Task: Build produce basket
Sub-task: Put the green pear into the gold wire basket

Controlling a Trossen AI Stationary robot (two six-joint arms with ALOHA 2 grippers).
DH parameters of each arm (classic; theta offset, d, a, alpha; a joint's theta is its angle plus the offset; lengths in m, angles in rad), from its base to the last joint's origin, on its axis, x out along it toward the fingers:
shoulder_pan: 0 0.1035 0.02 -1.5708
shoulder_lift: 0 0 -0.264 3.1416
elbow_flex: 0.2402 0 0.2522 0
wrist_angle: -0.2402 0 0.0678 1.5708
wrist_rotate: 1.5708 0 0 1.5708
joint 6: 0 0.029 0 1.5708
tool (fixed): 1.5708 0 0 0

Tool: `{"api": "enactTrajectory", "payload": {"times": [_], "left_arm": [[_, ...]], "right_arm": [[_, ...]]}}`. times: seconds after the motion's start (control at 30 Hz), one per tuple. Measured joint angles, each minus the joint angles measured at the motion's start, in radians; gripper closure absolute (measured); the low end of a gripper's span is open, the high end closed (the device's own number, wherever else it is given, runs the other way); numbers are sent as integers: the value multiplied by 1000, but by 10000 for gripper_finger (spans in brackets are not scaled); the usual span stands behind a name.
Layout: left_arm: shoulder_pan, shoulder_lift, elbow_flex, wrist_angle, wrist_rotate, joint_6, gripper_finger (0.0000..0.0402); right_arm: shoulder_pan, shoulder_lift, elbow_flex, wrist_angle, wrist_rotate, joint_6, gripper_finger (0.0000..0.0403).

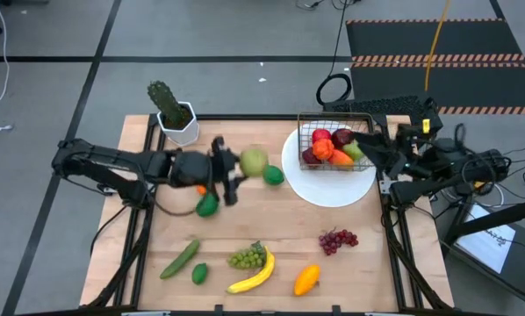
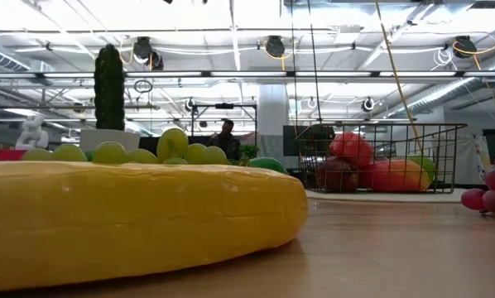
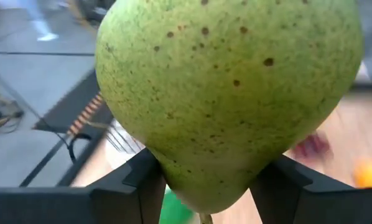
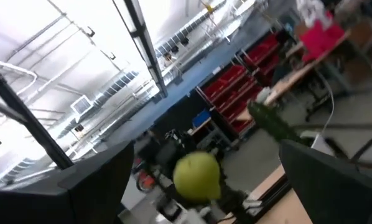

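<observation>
The left gripper (image 1: 238,167) is clamped on a green pear (image 1: 254,161), its two dark fingers (image 3: 133,186) pressing the narrow end of the fruit from both sides. It holds the pear above the table (image 1: 280,228), in the far middle part, a little left of the white plate (image 1: 333,191). Just beside the pear lies a green lime (image 1: 273,175), and nearer, under the arm, a second green fruit (image 1: 207,204).

The right gripper (image 1: 375,151) is at the right edge of the table with its fingers wide apart and nothing between them (it is tilted up toward the ceiling). It is close to the basket (image 1: 337,140), which stands on the far part of the plate and holds red apples (image 1: 322,137) and an orange piece (image 1: 342,158).

The other produce lies along the near side: a cucumber (image 1: 180,259), a small lime (image 1: 199,273), green grapes (image 1: 248,257) touching a banana (image 1: 254,274), a mango (image 1: 306,279) and purple grapes (image 1: 337,240). A potted cactus (image 1: 171,111) stands at the far left.
</observation>
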Motion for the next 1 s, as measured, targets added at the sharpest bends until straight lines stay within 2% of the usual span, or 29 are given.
{"api": "enactTrajectory", "payload": {"times": [0.17,0.4,0.73,0.9,1.0], "left_arm": [[85,0,18,216,-63,-156,210],[176,51,18,534,-69,-343,206],[214,193,18,789,-67,-579,200],[229,264,19,906,-66,-651,200],[233,287,36,932,-66,-632,200]], "right_arm": [[0,-59,0,-51,29,-165,8],[0,-88,0,-102,89,-338,8],[0,-88,0,-132,102,-333,8],[0,-92,0,-142,103,-343,8],[0,-93,0,-141,134,-335,8]]}}
